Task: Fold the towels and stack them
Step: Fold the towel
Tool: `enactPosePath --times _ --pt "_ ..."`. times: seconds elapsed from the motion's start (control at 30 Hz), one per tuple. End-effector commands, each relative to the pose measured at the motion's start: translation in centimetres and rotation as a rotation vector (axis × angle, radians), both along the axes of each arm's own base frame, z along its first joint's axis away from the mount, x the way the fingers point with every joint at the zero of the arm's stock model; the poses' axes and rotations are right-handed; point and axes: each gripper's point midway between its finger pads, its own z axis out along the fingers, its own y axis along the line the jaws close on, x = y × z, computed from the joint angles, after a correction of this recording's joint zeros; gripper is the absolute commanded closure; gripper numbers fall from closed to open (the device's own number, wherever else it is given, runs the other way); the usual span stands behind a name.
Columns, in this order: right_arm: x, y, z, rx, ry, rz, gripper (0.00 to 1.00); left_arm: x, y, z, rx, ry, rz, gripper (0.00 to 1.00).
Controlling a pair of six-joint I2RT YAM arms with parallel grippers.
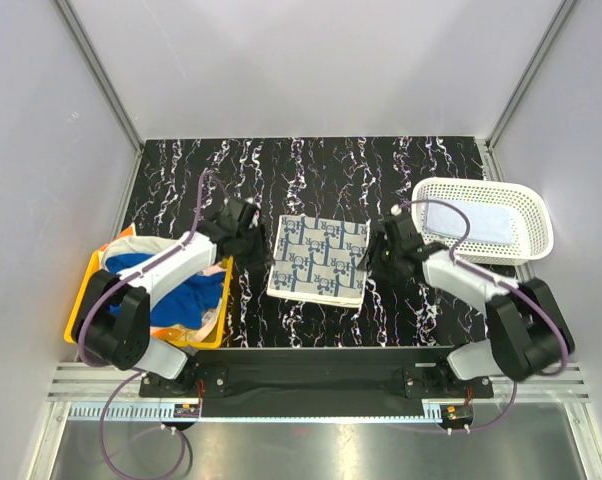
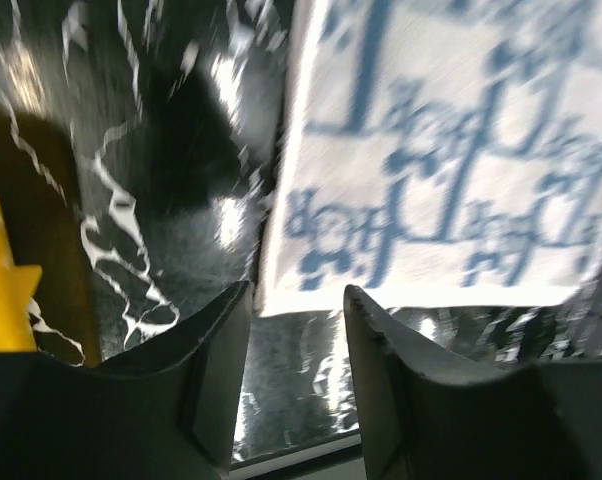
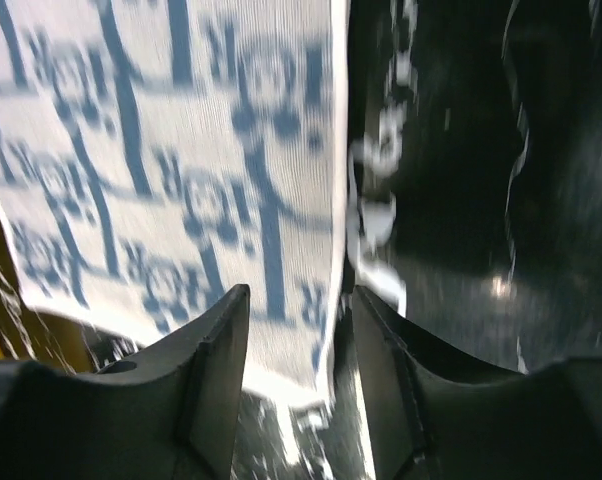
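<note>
Left fingers: the left gripper point(image 2: 297, 295) stands parted with nothing between its pads, just beside the left edge of the patterned towel point(image 1: 319, 258).
Right fingers: the right gripper point(image 3: 301, 293) is also apart and empty, poised at the towel's right edge.
Patterned towel: folded flat at the middle of the table point(image 1: 181, 170), between the two arms.
Handling: light and limp, so it will likely sag or unfold if lifted by one edge. Best pinched through all layers at two corners.
Stack: one folded pale towel point(image 1: 469, 222) lies in the white basket point(image 1: 541, 240) on the right.
Waiting: a blue towel point(image 1: 186, 295) and others are heaped in the yellow bin point(image 1: 79, 310) on the left.
</note>
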Motion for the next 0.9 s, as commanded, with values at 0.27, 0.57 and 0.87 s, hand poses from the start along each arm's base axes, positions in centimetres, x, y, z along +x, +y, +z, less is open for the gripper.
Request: enactPosePath --times 0.27,0.57,0.87 --pt "11.9 -2.2 -1.2 -0.159 -0.051 -0.092 0.50 14.1 -2.0 4.2 0.026 -0.287 -0.058 0.51" --pt "15.8 -1.4 -3.0 -0.219 -0.022 -0.064 0.53 17.6 -2.1 -2.1 0.109 -0.209 -0.039 0.48" --pt "18.0 -0.3 -4.9 -0.244 -0.019 0.018 0.55 17.0 1.0 -4.6 0.225 -0.129 0.152 0.47"
